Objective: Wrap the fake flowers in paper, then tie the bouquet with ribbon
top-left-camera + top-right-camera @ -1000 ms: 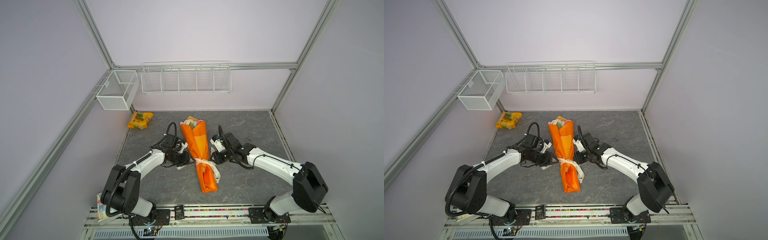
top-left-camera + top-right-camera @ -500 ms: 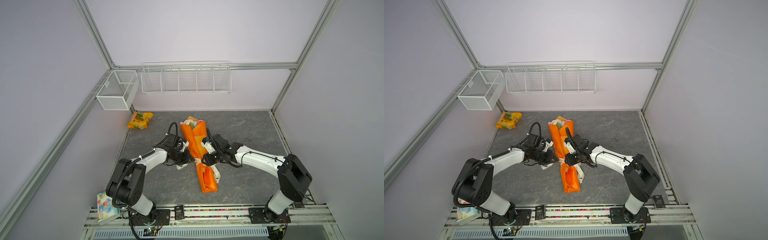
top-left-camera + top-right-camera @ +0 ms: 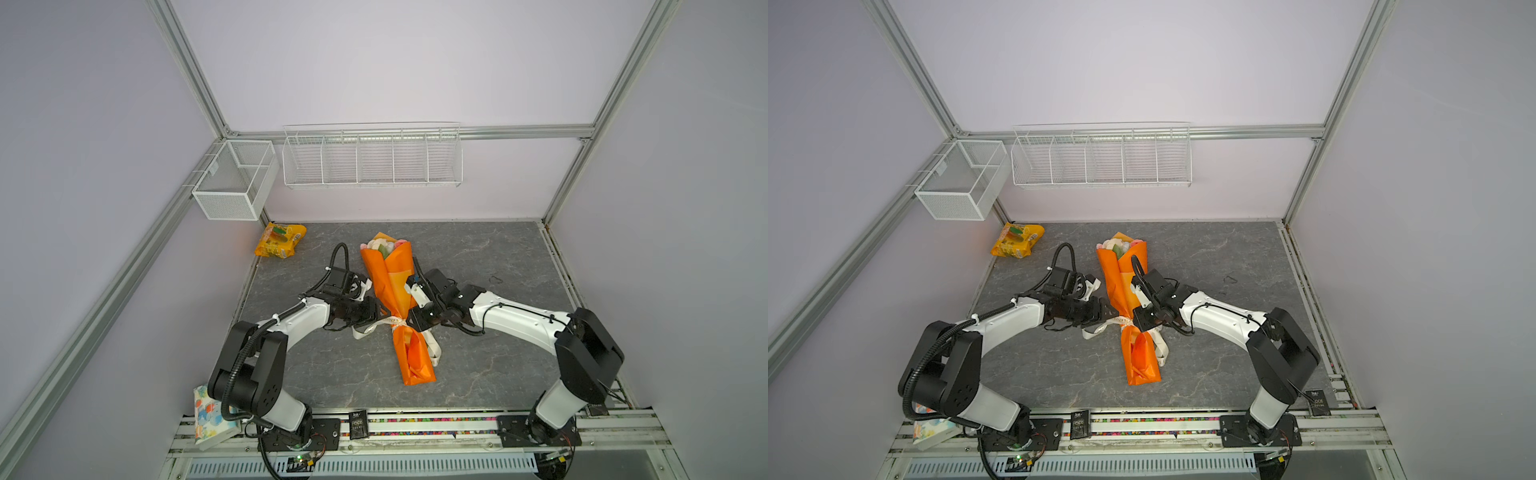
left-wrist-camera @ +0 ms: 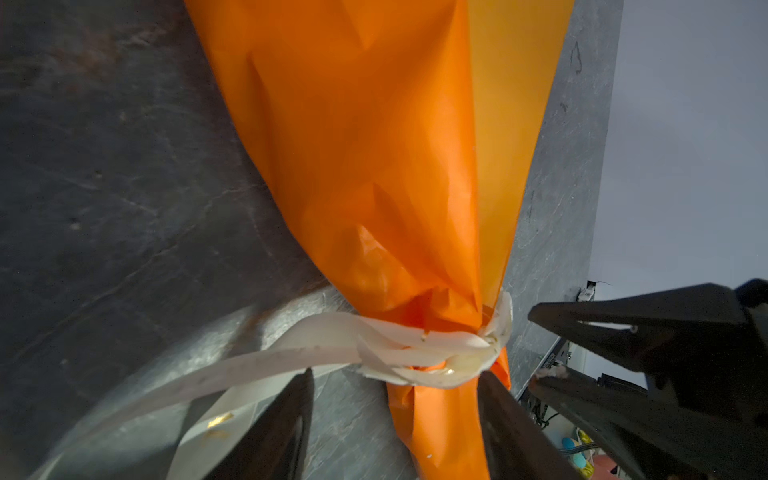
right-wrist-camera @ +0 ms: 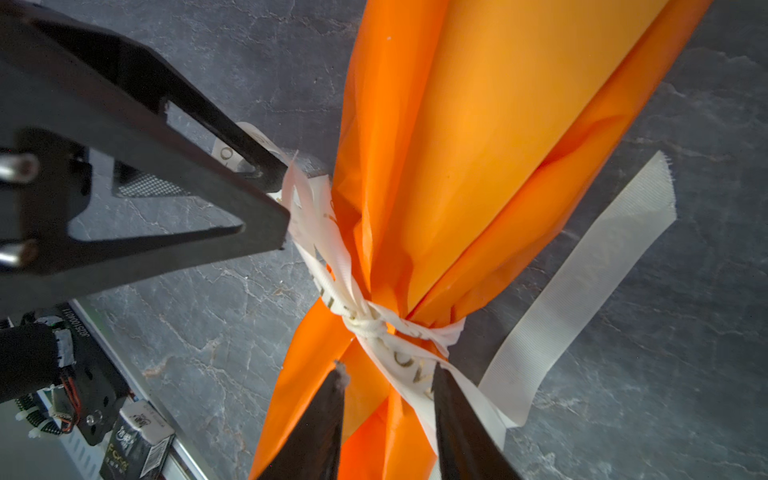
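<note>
Bouquet of fake flowers (image 3: 388, 282) lying flat, ribbon (image 5: 365, 324) knotted round neck; am bringing right gripper (image 5: 389, 372) back to ribbon, closing left gripper (image 4: 395, 376); jaws of both standing apart, tying looking done.

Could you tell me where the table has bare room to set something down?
Bare: from the bouquet to the side rail behind the right arm; between snack packet and bouquet. Crowded: ribbon knot, between left hand and right hand.
</note>
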Controlling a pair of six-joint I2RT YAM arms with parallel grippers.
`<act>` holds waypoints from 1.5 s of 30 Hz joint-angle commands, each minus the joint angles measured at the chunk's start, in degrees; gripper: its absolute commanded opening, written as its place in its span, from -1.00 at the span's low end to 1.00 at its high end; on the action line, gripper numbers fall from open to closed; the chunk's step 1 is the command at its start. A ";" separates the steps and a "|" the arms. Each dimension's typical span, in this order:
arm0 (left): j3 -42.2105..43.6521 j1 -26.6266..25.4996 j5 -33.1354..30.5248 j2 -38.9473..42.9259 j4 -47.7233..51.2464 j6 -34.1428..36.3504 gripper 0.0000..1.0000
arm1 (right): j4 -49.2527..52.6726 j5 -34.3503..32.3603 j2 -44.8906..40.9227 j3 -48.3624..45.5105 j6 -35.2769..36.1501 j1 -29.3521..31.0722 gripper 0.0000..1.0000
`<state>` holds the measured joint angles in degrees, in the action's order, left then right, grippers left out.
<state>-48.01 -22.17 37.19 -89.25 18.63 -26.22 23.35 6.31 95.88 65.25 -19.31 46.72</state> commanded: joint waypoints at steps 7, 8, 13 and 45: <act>-1.74 0.09 4.96 -2.04 -2.99 -0.28 -0.17 | 2.13 -1.26 0.62 1.02 0.68 0.19 -0.22; -1.65 0.03 5.27 -1.93 -3.01 -0.19 -0.27 | 2.11 -1.27 0.71 0.94 0.61 0.18 -0.22; -1.05 0.03 6.21 -0.73 -2.99 -0.23 -0.83 | 2.70 -1.90 1.75 1.28 0.85 0.15 -0.22; 1.54 5.74 3.92 7.08 7.57 4.76 -1.00 | -4.13 1.32 1.17 2.63 -10.94 0.83 -0.18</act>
<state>-46.61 -16.45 40.07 -82.50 25.63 -22.81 23.22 4.51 96.55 66.04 -24.01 47.03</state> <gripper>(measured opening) 0.047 0.401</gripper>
